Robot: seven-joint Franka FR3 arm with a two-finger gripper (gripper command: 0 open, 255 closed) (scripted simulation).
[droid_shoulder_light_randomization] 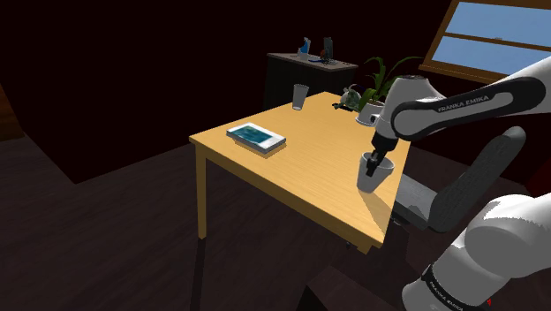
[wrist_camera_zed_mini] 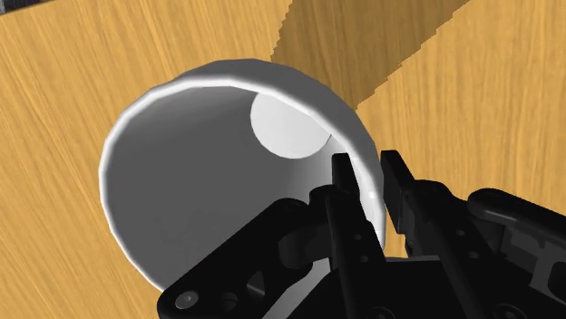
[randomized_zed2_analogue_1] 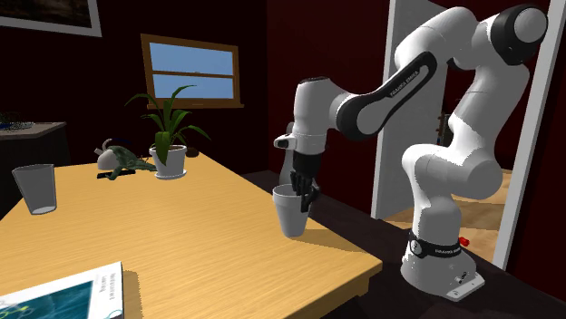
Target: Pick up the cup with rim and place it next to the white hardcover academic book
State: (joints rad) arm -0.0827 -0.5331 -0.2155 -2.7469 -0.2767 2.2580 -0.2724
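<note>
Two words on arm (droid_shoulder_light_randomization: 459, 104), FRANKA EMIKA (hand (randomized_zed2_analogue_1: 304, 195) tight on white cup (randomized_zed2_analogue_1: 289, 217)).

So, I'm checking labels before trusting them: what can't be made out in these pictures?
Book: cut off by the second exterior view's bottom-left edge; cover print too small in the shoulder view.
Small items on the dark cabinet: too small and dim, shoulder view.
Cup underside: hidden by its own wall, wrist view.
</note>
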